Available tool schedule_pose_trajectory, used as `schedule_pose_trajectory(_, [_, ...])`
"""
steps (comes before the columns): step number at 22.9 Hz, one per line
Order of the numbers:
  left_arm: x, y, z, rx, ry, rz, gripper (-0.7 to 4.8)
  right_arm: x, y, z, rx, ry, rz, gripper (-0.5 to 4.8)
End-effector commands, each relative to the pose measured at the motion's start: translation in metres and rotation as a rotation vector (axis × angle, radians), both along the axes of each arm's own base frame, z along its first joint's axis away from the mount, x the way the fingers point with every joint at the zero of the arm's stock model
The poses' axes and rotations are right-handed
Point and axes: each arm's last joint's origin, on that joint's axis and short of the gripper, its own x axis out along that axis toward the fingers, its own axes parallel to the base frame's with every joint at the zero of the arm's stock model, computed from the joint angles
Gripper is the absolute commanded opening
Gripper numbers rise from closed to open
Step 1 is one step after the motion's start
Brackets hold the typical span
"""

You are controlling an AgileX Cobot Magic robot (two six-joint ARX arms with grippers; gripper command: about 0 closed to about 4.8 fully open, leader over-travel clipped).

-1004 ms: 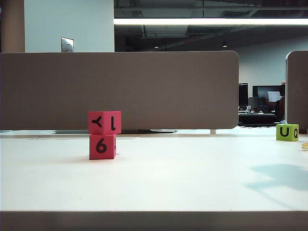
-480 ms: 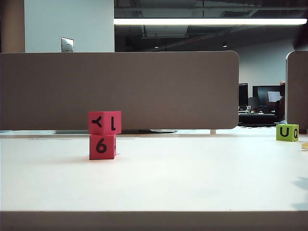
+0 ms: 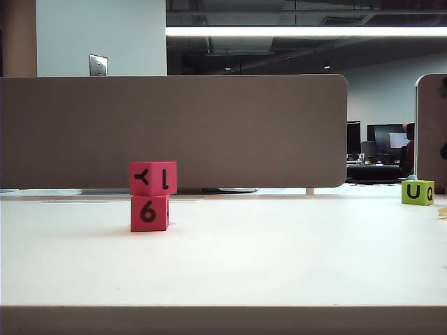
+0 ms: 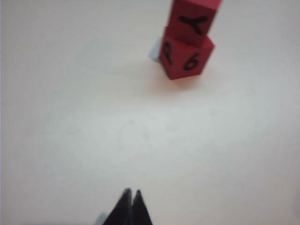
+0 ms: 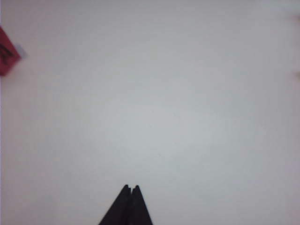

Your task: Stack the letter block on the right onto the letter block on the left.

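- Blocks sit stacked left of centre in the exterior view: a red upper block [image 3: 152, 178] marked Y and 1 rests on a red lower block [image 3: 149, 213] marked 6, on the pale worktop [image 3: 279, 258].
- The exterior view alone shows a green block [image 3: 417, 192] at the far right edge; only a dark sliver of an arm appears there.
- The left wrist view shows the stack's other faces and the left gripper [image 4: 131, 196], fingers pressed together, well apart from it.
- The right gripper [image 5: 131, 189] fingers are likewise together over bare worktop, a red corner at that frame's left edge.
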Motion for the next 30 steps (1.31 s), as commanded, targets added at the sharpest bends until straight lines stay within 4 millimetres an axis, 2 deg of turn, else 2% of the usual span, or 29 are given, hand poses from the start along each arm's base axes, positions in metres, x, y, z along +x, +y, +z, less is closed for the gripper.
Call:
schedule_pose_trajectory(1, [0.0, -0.001, -0.005, -0.019, -0.064, -0.03, -0.05, -0.01, -0.004, 0.005, 0.11, -0.159, 0.06, -0.01])
schedule_pose_trajectory(6, [-0.008, 0.001, -0.007, -0.035, -0.174, -0.032, -0.05, -0.025, -0.012, 0.008, 0.12, -0.231, 0.067, -0.01])
schedule_pose_trajectory(10, [-0.016, 0.003, -0.015, -0.047, -0.249, -0.024, -0.06, -0.033, -0.017, 0.003, 0.079, -0.258, 0.071, -0.01])
schedule_pose_trajectory(17, [-0.023, 0.004, -0.038, -0.072, -0.307, -0.015, -0.05, -0.027, -0.013, -0.024, 0.075, -0.244, 0.077, -0.01])
schedule_pose_trajectory(21, [-0.028, 0.007, -0.039, -0.08, -0.338, 0.052, -0.06, -0.027, -0.014, -0.024, 0.048, -0.259, 0.049, -0.01])
schedule_pose_trajectory(22, [-0.028, 0.007, -0.039, -0.076, -0.338, 0.051, -0.06, -0.027, -0.014, -0.024, 0.046, -0.26, 0.036, -0.01])
schedule_pose_trajectory(25, [-0.027, 0.008, -0.039, -0.053, -0.346, 0.09, -0.06, -0.026, -0.02, -0.027, -0.017, -0.238, -0.142, -0.01])
schedule_pose_trajectory(30, [-0.027, 0.009, -0.036, -0.041, -0.379, 0.102, -0.05, -0.025, -0.024, -0.027, -0.028, -0.244, -0.193, -0.01])
